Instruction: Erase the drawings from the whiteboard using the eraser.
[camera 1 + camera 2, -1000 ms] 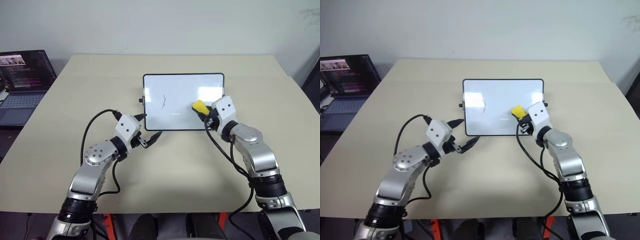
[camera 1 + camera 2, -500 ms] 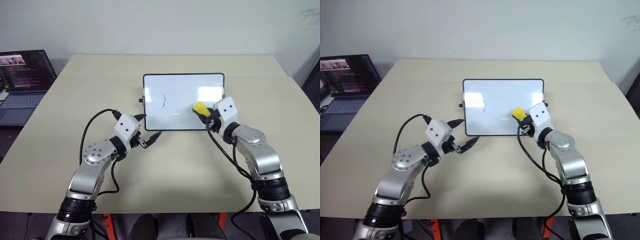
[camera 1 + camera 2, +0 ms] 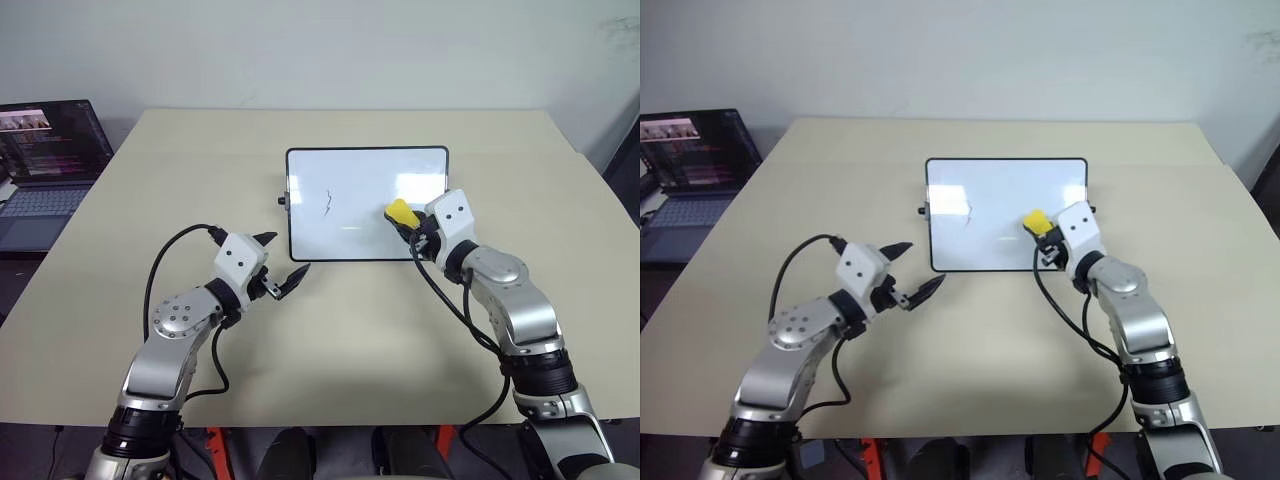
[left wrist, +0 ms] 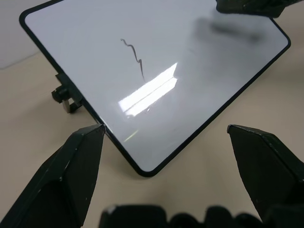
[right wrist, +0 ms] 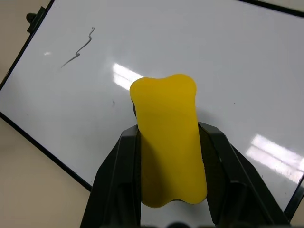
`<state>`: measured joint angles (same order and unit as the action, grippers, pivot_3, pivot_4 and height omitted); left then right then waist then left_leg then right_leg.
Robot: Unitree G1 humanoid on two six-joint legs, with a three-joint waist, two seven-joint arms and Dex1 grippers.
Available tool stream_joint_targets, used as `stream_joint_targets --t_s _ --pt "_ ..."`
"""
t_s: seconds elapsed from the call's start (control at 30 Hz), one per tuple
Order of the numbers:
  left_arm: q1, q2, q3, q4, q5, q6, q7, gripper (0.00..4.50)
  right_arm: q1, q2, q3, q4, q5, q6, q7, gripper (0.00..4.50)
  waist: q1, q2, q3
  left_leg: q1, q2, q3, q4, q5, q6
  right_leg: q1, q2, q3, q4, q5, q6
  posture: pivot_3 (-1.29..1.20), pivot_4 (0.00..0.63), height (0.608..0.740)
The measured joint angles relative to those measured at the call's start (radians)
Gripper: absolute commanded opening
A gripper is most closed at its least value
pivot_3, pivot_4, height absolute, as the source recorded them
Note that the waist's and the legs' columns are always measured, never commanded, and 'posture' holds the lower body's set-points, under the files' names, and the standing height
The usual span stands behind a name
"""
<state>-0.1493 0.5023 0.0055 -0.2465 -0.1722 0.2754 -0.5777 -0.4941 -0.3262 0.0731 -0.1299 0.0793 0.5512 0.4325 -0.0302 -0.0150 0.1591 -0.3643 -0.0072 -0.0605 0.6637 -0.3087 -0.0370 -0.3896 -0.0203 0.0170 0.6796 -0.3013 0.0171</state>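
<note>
Since a second ago the left pincer [image 3: 283, 259] has drawn back from the glossy white black-framed whiteboard [image 3: 366, 168], its black fingers spread wide and empty, off the near left corner above the beige surface [image 3: 340, 330]. Opposite, the right pincer [image 3: 412, 230] stays put, clamped on the small yellow block eraser [image 3: 400, 213] over the board's near right part. One thin dark squiggle drawing [image 3: 328, 203] remains left of centre, so wiping likely continues that way.

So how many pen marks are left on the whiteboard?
1: a thin dark squiggle on the left-centre of the glossy white black-framed board. The yellow block eraser covers a patch at the right, which could hide another.
</note>
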Motion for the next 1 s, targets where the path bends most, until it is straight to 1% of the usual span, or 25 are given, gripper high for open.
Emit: stream_joint_targets --t_s 0.23,0.43,0.67,0.87,1.0 --pt "0.037 0.004 0.003 -0.005 0.019 0.002 0.025 4.5 -0.033 0.01 0.007 0.051 -0.005 -0.031 -0.001 1.34 0.0 0.0 0.0 0.0 0.0 0.0 0.0 0.0 0.0 0.0 0.0 0.0 0.0 0.0 0.0 0.0 0.15 0.74" --pt "0.035 0.003 0.003 -0.005 0.025 -0.001 0.041 4.5 -0.172 0.04 0.008 0.167 -0.042 -0.19 -0.039 1.34 -0.001 0.0 0.0 0.0 0.0 0.0 0.0 0.0 0.0 0.0 0.0 0.0 0.0 0.0 0.0 0.0 0.15 0.74" --pt "0.018 0.003 0.001 0.009 0.034 -0.014 0.041 4.5 -0.373 0.118 0.026 0.482 -0.112 -0.442 -0.12 1.34 -0.003 0.0 0.0 0.0 0.0 0.001 0.0 0.0 0.0 0.0 0.0 0.0 0.0 0.0 0.0 0.0 0.15 0.74" --pt "0.017 0.003 0.001 0.01 0.035 -0.02 0.04 4.5 -0.392 0.164 0.03 0.676 -0.14 -0.592 -0.141 1.34 -0.001 0.0 0.0 0.0 0.0 0.001 -0.001 0.0 0.0 -0.001 0.0 0.0 -0.001 0.0 0.0 0.0 0.15 0.74" --pt "0.015 0.003 0.001 0.01 0.035 -0.02 0.04 4.5 -0.404 0.177 0.03 0.738 -0.145 -0.649 -0.147 1.34 -0.002 0.0 0.0 0.0 0.0 0.001 -0.001 0.0 0.0 -0.001 0.0 0.0 0.0 0.0 0.0 0.0 0.15 0.74"
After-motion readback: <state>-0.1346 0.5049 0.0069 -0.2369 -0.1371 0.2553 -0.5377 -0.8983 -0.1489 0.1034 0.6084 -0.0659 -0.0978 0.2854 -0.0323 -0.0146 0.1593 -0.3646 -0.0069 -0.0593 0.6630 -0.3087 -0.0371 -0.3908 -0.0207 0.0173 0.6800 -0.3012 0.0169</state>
